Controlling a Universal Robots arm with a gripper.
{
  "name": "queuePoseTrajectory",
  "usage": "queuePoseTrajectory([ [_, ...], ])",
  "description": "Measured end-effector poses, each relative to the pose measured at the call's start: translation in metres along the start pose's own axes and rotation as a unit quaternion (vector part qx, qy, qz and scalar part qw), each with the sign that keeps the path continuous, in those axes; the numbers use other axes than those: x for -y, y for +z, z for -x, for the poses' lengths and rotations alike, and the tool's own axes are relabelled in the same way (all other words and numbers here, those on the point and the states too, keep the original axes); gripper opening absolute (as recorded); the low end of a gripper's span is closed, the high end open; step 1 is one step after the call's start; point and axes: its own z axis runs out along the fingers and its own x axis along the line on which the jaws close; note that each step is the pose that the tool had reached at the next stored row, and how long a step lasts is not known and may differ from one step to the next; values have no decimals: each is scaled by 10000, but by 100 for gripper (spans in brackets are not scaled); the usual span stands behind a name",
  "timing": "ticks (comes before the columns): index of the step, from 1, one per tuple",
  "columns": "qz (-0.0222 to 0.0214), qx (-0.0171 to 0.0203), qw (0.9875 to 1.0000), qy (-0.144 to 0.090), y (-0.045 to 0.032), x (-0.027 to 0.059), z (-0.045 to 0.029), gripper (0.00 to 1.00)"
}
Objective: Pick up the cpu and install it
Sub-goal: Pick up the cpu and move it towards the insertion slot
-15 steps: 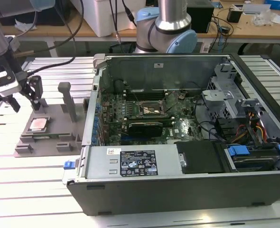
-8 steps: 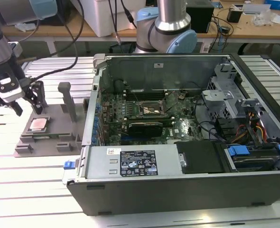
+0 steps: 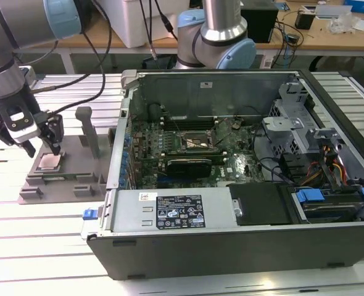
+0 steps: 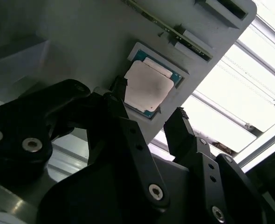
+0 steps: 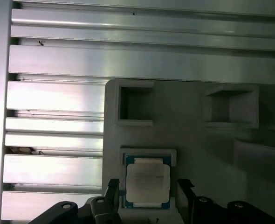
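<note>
The cpu (image 3: pixel 49 161), a small square chip with a pale metal top, lies flat in a recess of the grey plastic tray (image 3: pixel 68 180) at the exterior view's left. My gripper (image 3: pixel 42 147) hangs just above it, open, with one black finger on each side of the chip. In both wrist views the cpu (image 4: pixel 147 86) (image 5: pixel 147 184) sits between the fingertips (image 4: pixel 120 91) with a gap on either side. The gripper (image 4: pixel 149 103) (image 5: pixel 148 187) holds nothing. The motherboard's socket (image 3: pixel 194 143) lies inside the open computer case (image 3: pixel 231 216).
Upright posts (image 3: pixel 86 126) rise from the tray beside the gripper. A black graphics card (image 3: pixel 191 164) sits near the socket, with cables and drive bays (image 3: pixel 305 148) toward the exterior view's right. A second robot arm's base (image 3: pixel 216 37) stands behind the case. The table is ribbed aluminium (image 5: pixel 128 56).
</note>
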Motion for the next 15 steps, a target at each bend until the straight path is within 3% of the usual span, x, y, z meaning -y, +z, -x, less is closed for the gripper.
queuePoseTrajectory([
  [12,-15,-3,9999,-101,242,6,19,60],
  [13,-22,-4,9999,-115,252,7,19,60],
  [15,-83,-8,9999,-142,265,6,18,60],
])
